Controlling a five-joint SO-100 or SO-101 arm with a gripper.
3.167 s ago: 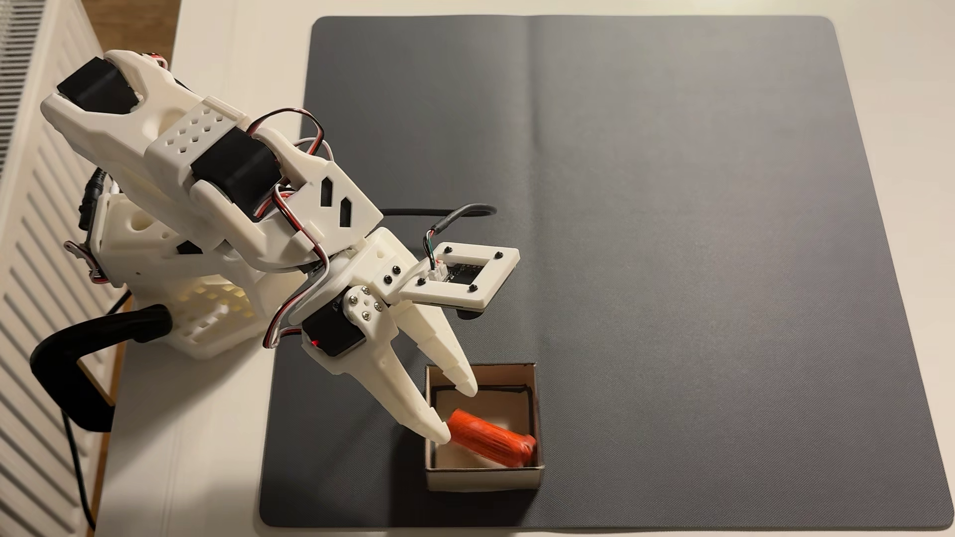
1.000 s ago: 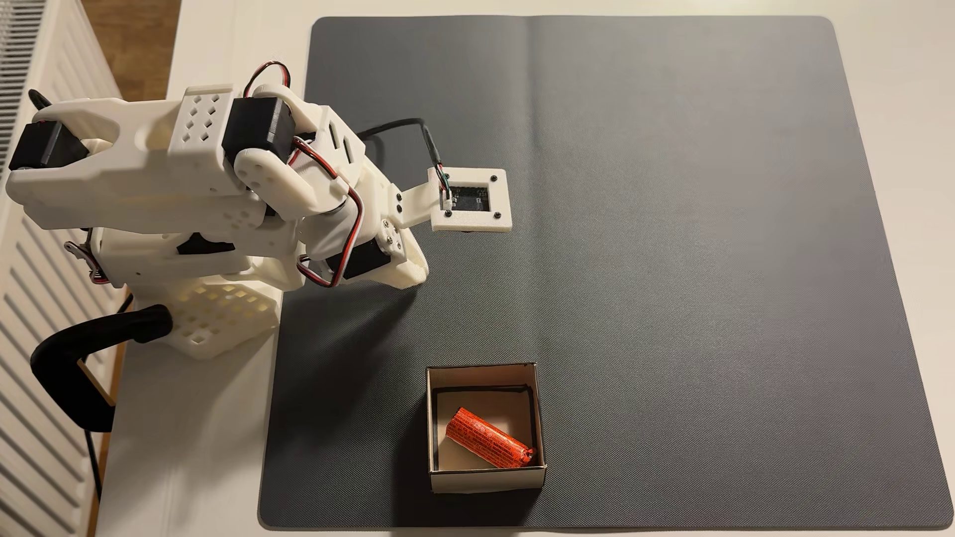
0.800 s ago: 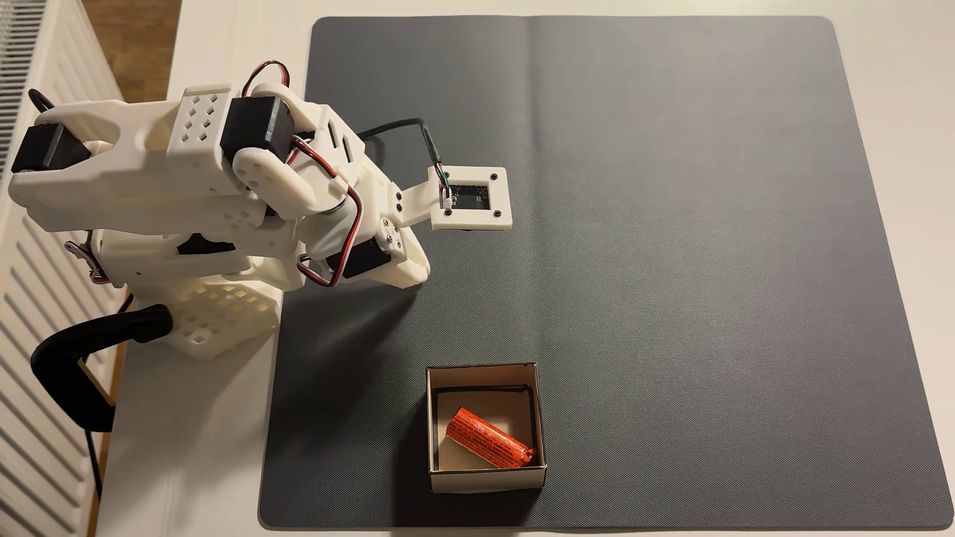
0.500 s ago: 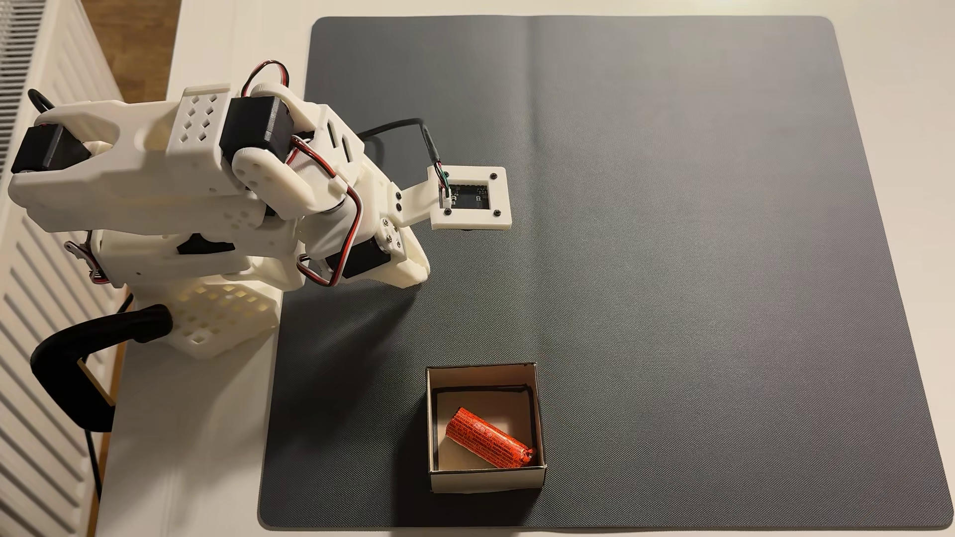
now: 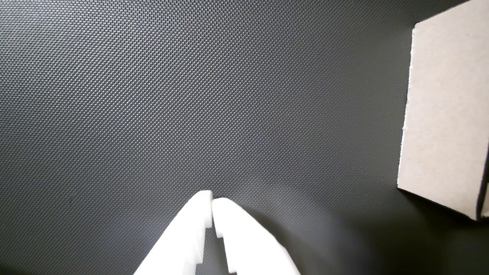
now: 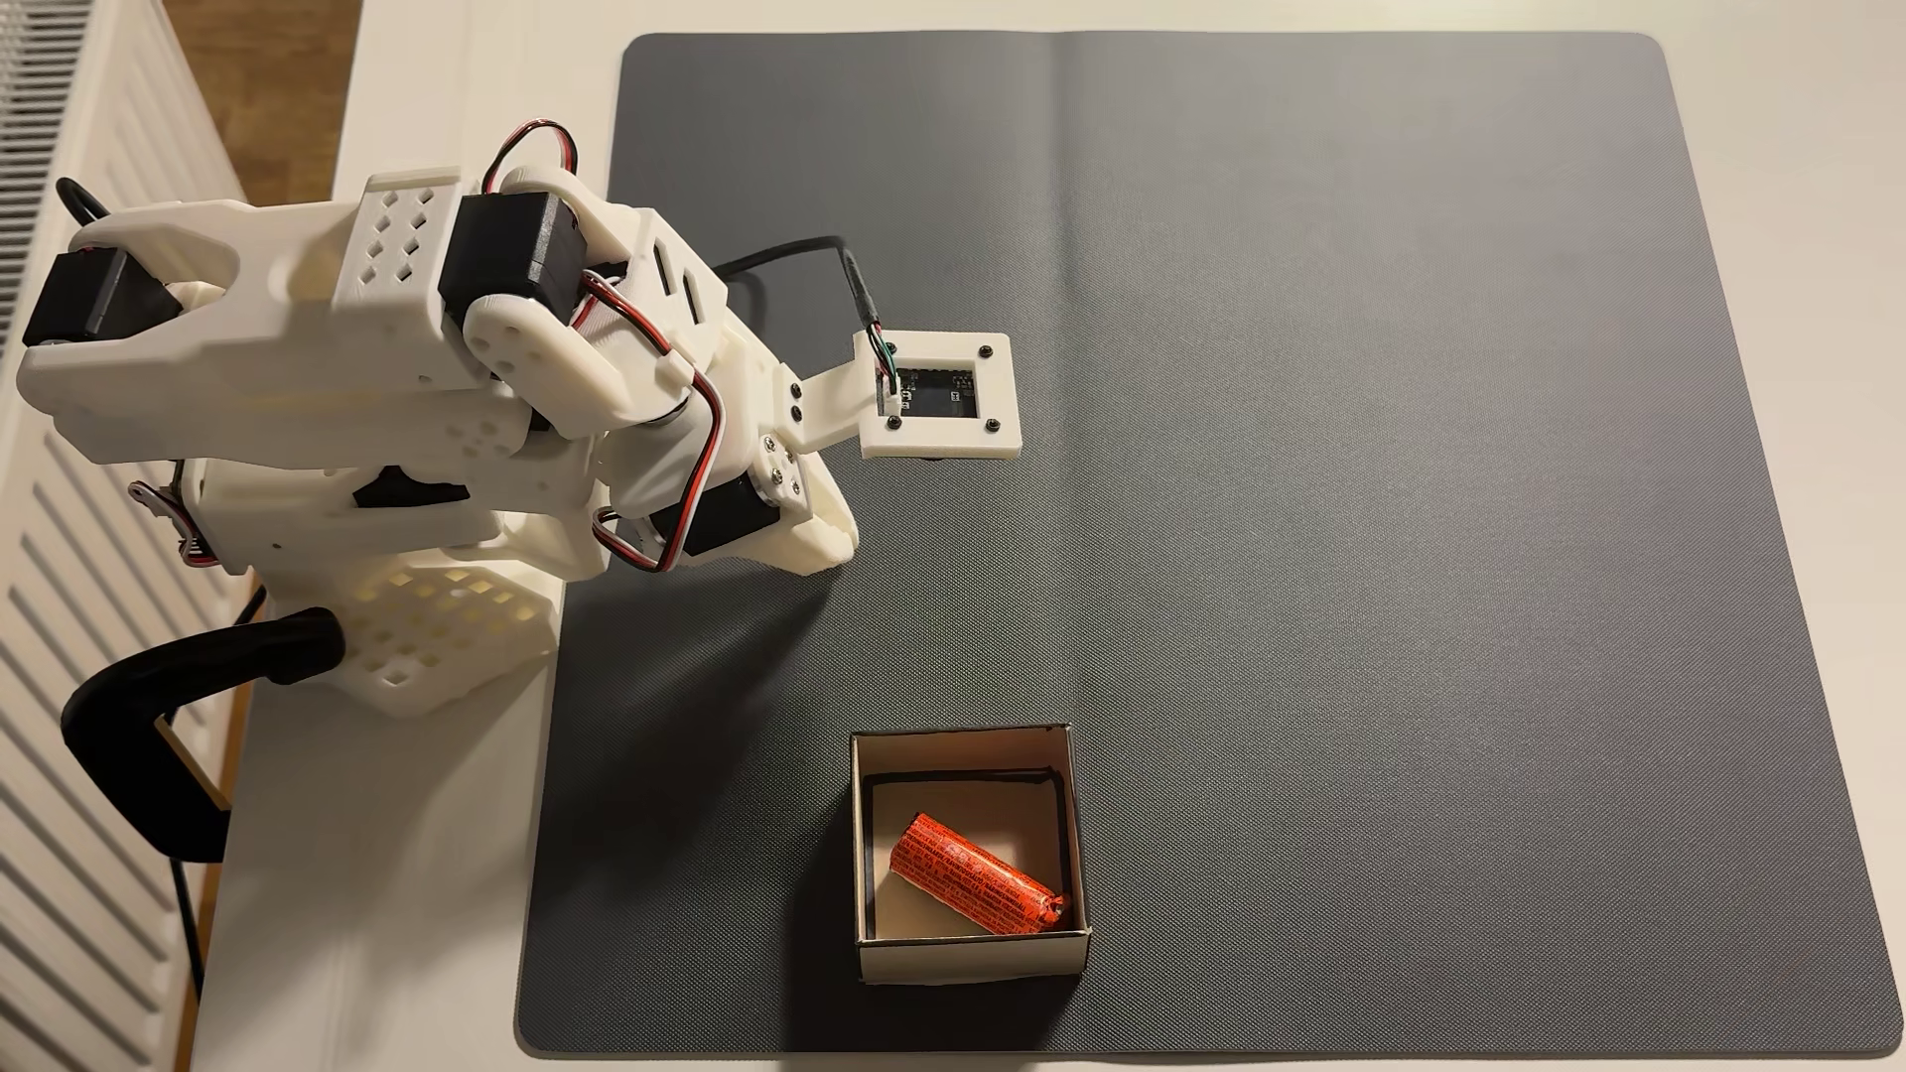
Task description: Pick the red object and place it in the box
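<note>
Gripper (image 5: 212, 200) closed on nothing, fingertips practically touching over bare mat (image 5: 153, 95) in the wrist view. In the fixed view my arm (image 6: 413, 340) is folded back near its base at the left edge of the mat, well apart from the box (image 6: 964, 956). Red object (image 6: 975, 874) lies inside the box, flat on the floor, set diagonally from upper left toward the lower right corner, its crinkled end at or very near that corner; can't tell if it actually touches the wall. Nothing else in the box that I can see. Box sits upright on the mat near its lower edge, open top, black line round the inner base. Wrist view catches just an outer wall of the box (image 5: 443, 110) at the right edge, interior not visible from there. My read: place step is done, task looks complete, I'm in a parked pose. Next move calls for nothing on the object; if anything, hold this pose clear of the box so I don't nudge it. Only risk I see is a stray sweep low across the mat catching the box wall.
</note>
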